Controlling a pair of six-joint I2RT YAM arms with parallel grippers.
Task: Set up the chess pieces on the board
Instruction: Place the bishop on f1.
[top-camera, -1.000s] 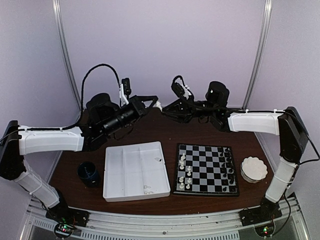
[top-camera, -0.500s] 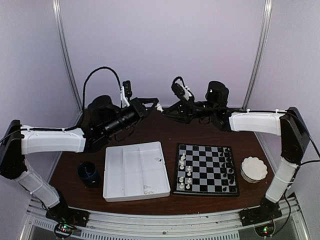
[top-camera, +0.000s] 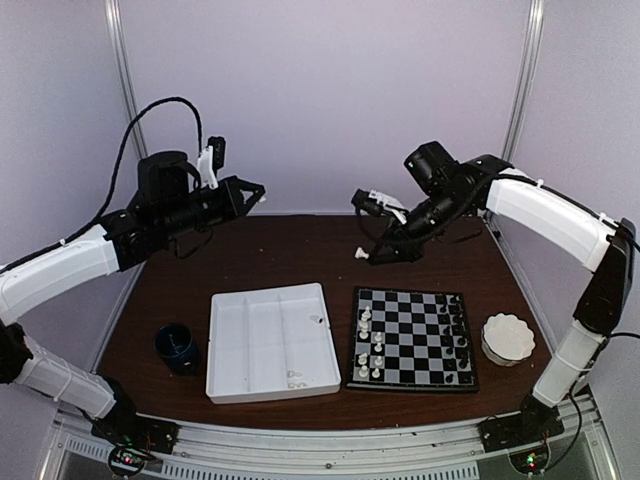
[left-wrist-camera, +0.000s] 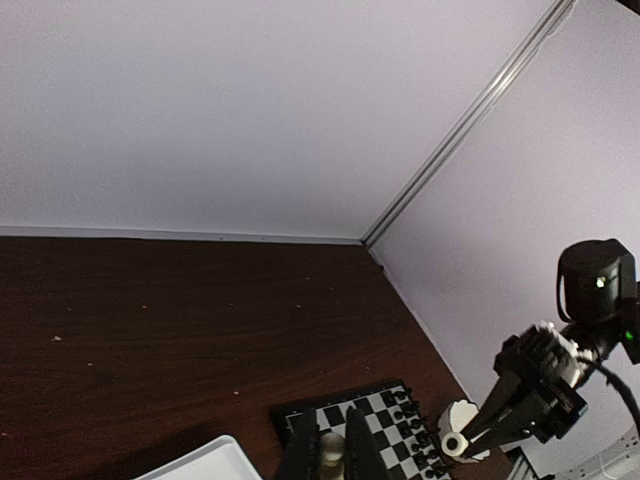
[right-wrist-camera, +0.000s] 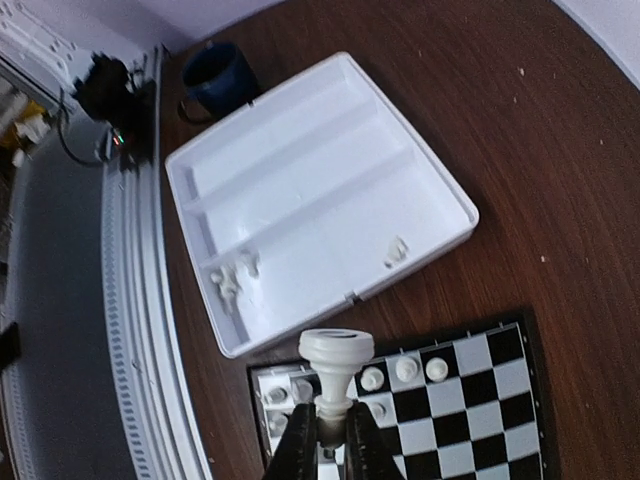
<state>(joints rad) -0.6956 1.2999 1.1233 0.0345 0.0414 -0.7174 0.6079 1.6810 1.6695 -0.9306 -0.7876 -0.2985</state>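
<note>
right claw (top-camera: 370, 252) clamped on a white chess piece (right-wrist-camera: 336, 350) behind the board (top-camera: 415, 340), left claw (top-camera: 258, 190) well left of it, cannot tell if parted

The table (right-wrist-camera: 500, 120) is dark wood grain, matt and dust-speckled; the tray (right-wrist-camera: 300, 195) and white chess piece (right-wrist-camera: 336, 352) look like smooth, slightly glossy plastic.

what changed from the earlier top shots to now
The two arms parted from their meeting at the back of the table. The left gripper drew back left. The right gripper came nearer the board, shut on a white chess piece. The pieces on the board, tray, cup and dish stayed put.
</note>
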